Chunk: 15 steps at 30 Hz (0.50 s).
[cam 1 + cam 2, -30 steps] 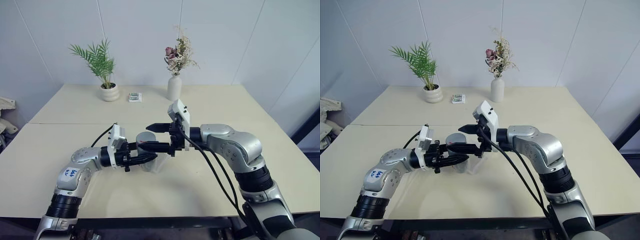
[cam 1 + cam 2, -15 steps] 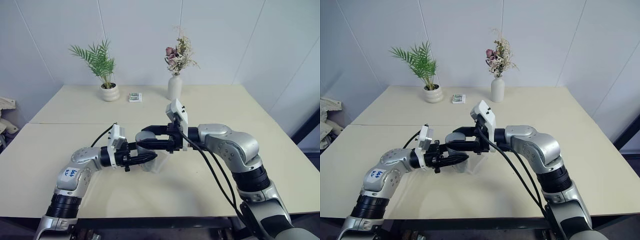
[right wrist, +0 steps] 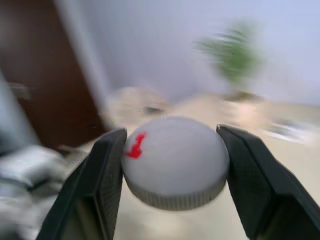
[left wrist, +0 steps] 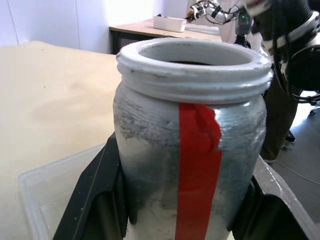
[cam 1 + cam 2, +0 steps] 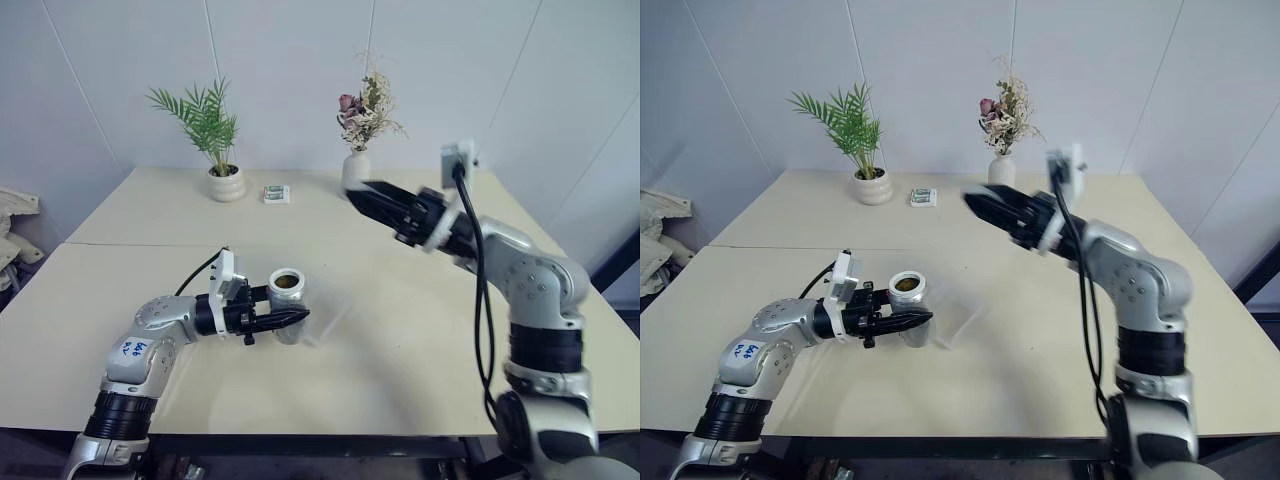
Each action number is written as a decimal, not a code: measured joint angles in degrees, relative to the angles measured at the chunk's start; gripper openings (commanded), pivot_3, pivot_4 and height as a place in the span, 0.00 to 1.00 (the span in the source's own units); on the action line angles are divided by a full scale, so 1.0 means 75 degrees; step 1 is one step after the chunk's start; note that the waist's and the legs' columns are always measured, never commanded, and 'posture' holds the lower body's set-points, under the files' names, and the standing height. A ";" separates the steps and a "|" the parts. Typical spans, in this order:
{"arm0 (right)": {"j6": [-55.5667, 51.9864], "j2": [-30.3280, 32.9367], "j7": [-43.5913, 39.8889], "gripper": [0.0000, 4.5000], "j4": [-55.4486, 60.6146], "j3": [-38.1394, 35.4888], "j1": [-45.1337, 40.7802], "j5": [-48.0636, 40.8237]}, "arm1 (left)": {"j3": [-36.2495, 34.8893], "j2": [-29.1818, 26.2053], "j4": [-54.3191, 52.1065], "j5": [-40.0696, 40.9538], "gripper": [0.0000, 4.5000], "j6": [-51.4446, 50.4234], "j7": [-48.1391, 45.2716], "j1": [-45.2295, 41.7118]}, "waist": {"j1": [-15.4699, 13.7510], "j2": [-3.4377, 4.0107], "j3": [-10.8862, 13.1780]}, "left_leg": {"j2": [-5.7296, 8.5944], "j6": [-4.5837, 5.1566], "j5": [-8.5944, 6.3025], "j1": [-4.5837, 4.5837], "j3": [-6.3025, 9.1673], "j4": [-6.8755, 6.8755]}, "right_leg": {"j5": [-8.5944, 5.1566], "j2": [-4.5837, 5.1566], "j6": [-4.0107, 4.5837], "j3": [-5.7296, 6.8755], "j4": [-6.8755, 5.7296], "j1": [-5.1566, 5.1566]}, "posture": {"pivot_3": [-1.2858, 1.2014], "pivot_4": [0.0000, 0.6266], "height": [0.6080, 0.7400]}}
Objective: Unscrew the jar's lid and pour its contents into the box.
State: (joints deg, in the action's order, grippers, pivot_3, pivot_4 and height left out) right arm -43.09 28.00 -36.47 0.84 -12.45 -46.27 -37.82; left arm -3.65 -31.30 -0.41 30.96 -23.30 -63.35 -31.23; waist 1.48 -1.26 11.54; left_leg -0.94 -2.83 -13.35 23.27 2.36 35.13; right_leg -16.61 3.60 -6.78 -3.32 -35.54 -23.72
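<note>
Left wrist view shows the left gripper (image 4: 182, 200) clamping the open jar (image 4: 190, 150) upright above the box (image 4: 35, 190), while the right gripper (image 3: 172, 165) grips the lid (image 3: 175, 162).

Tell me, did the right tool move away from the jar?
Yes. The right tool, gripping the lid, swung away from the jar, up toward the white vase.

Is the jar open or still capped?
Open: the jar has a bare threaded rim, and the right end effector holds the lid.
</note>
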 measured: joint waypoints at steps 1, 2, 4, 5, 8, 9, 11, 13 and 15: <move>0.0474 0.0205 0.0008 0.56 -0.0233 0.0006 0.0438 0.0459 | -0.0055 -0.0063 0.0001 0.0028 0.45 -0.0009 -0.0003 -0.0002 | 0.0005 0.0000 0.0000 | 0.0000 0.0002 -0.0001 0.0000 -0.0001 -0.0001 | -0.0004 -0.0001 -0.0005 -0.0001 -0.0003 -0.0001 | 0.52 0.24 1.00; 0.0916 0.0314 0.0008 0.56 -0.0437 0.0005 0.0767 0.0793 | -0.0109 -0.0102 0.0003 0.0049 0.45 -0.0021 -0.0005 -0.0007 | 0.0012 0.0001 0.0000 | 0.0000 0.0002 -0.0001 0.0000 -0.0001 -0.0005 | -0.0007 -0.0003 -0.0009 -0.0003 -0.0004 -0.0003 | 0.52 0.24 1.00; 0.1720 0.0468 0.0008 0.56 -0.0890 0.0024 0.1359 0.1404 | -0.0145 -0.0166 0.0012 0.0093 0.45 -0.0061 -0.0005 -0.0076 | 0.0067 0.0003 0.0002 | -0.0004 0.0002 -0.0001 -0.0005 -0.0013 -0.0006 | -0.0012 -0.0008 -0.0012 -0.0013 -0.0012 -0.0007 | 0.52 0.24 1.00; 0.2226 0.0512 0.0009 0.56 -0.1186 0.0083 0.1569 0.1752 | -0.0150 -0.0170 0.0029 0.0104 0.45 -0.0071 -0.0005 -0.0148 | 0.0090 0.0004 0.0002 | -0.0004 0.0002 -0.0001 -0.0008 -0.0016 -0.0006 | -0.0012 -0.0009 -0.0012 -0.0015 -0.0017 -0.0008 | 0.52 0.24 1.00; 0.3626 0.0550 0.0112 0.56 -0.2099 0.0309 0.1930 0.2659 | -0.0226 -0.0192 0.0123 0.0121 0.45 -0.0071 -0.0014 -0.0336 | 0.0155 0.0005 0.0003 | -0.0004 -0.0001 0.0001 -0.0017 -0.0020 0.0001 | -0.0012 -0.0010 -0.0012 -0.0020 -0.0031 -0.0006 | 0.52 0.24 1.00; 0.4090 0.0522 0.0209 0.56 -0.2469 0.0327 0.2007 0.2884 | -0.0258 -0.0192 0.0185 0.0122 0.45 -0.0071 -0.0014 -0.0387 | 0.0169 0.0004 0.0003 | -0.0003 -0.0002 0.0002 -0.0018 -0.0019 0.0003 | -0.0011 -0.0011 -0.0012 -0.0020 -0.0035 -0.0005 | 0.52 0.24 1.00; 0.4807 0.0403 0.0395 0.56 -0.3161 0.0314 0.2135 0.3184 | -0.0303 -0.0197 0.0217 0.0123 0.45 -0.0071 -0.0014 -0.0419 | 0.0187 0.0004 0.0003 | -0.0002 -0.0004 0.0004 -0.0021 -0.0018 0.0007 | -0.0011 -0.0010 -0.0013 -0.0021 -0.0039 -0.0001 | 0.52 0.24 1.00; 0.5298 0.0226 0.0455 0.56 -0.3751 0.0326 0.2247 0.3342 | -0.0319 -0.0197 0.0246 0.0123 0.45 -0.0073 -0.0014 -0.0457 | 0.0211 0.0004 0.0003 | -0.0001 -0.0006 0.0006 -0.0022 -0.0018 0.0007 | -0.0010 -0.0010 -0.0014 -0.0024 -0.0042 -0.0001 | 0.52 0.24 1.00; 0.5497 0.0051 0.0422 0.56 -0.4039 0.0312 0.2306 0.3328 | -0.0336 -0.0197 0.0260 0.0124 0.45 -0.0083 -0.0010 -0.0483 | 0.0237 0.0005 0.0003 | -0.0002 -0.0007 0.0007 -0.0023 -0.0018 0.0007 | -0.0010 -0.0011 -0.0015 -0.0026 -0.0047 -0.0001 | 0.52 0.24 1.00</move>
State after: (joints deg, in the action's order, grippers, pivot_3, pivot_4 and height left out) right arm -1.86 28.38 -33.30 -29.45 -10.11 -28.98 -12.86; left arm -6.17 -32.78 1.54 31.89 -23.92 -63.42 -34.86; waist 3.26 -1.22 11.56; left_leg -0.96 -2.88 -13.30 23.10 2.22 35.18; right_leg -16.68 3.51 -6.89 -3.52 -35.90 -23.73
